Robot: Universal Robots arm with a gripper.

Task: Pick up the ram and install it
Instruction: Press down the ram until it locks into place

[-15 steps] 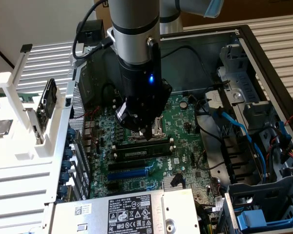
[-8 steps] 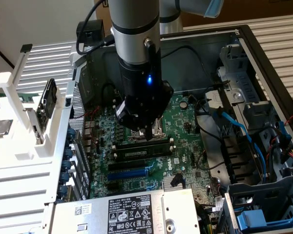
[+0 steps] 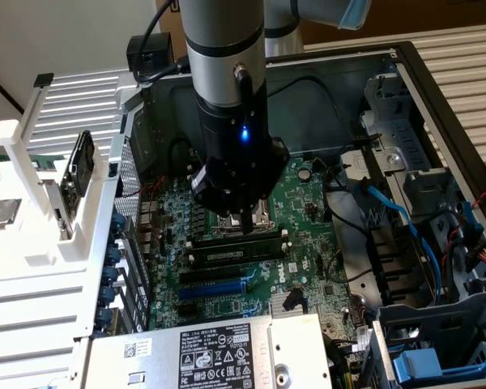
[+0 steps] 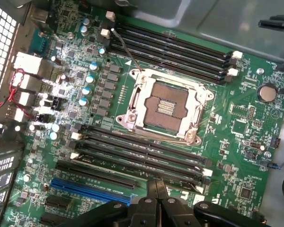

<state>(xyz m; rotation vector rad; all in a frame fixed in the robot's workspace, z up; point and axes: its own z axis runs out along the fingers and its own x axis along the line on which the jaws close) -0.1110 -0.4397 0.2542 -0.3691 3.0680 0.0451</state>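
hand: fingers pinched together with nothing between them. The hand [image 3: 241,220] hangs just above the board, around the middle of the exterior view, over the CPU socket [image 4: 163,106].

ram: dark green stick with a pale label strip along its side. The ram [image 3: 231,254] sits lengthwise in line with the long black memory slots [image 4: 137,153], just below the hand in the exterior view and above the blue expansion slot [image 3: 215,288].

seated or not: honestly can't tell. It looks like it's in a slot, but I can't make out whether the end clips have snapped shut.

step in hand: my guess is this is the press-it-home part, since the hand isn't carrying anything and the stick is already on the motherboard [image 3: 308,203].

how to do it well: push straight down on the top edge of the stick, no sideways lean. Press near both ends rather than only the middle so it goes in level. Keep the closed fingers on the stick's edge and off the socket.

watch out: the socket looks open with its contacts exposed, right beside the slots, so any drift toward it is bad news.

surroundings: open PC case [image 3: 405,73], with loose cables toward the exterior view's right, well away from the slots.
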